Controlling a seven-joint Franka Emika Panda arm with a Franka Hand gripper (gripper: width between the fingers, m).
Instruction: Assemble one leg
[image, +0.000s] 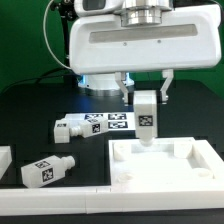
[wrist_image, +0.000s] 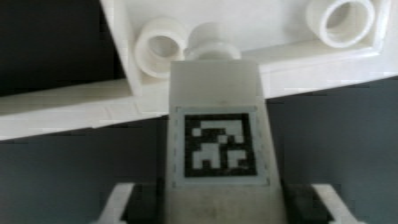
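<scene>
Gripper (image: 144, 102) hangs over the back rim of the white tray-like panel (image: 170, 178), fingers pointing down. The leg (image: 146, 118) stands upright between them, tag facing the exterior camera, its lower end above the panel's back edge. The fingers (wrist_image: 128, 205) sit on either side of the leg's upper part. Both views show a thin dark strip between each finger and the block: the pads, closed on the leg.

In the wrist view the leg runs away from the camera with the tag on its near face. The narrow stub at the far end hangs above the panel near a round corner socket (wrist_image: 164, 45). The stub is not seated in anything. A second socket (wrist_image: 338, 16) shows further along the same edge.

More legs of the same kind lie on their sides on the black table (image: 30, 110) — one just beside the upright leg on the exterior view's left, and one loose leg (image: 47, 172) nearer the camera, well apart from the gripper.
</scene>
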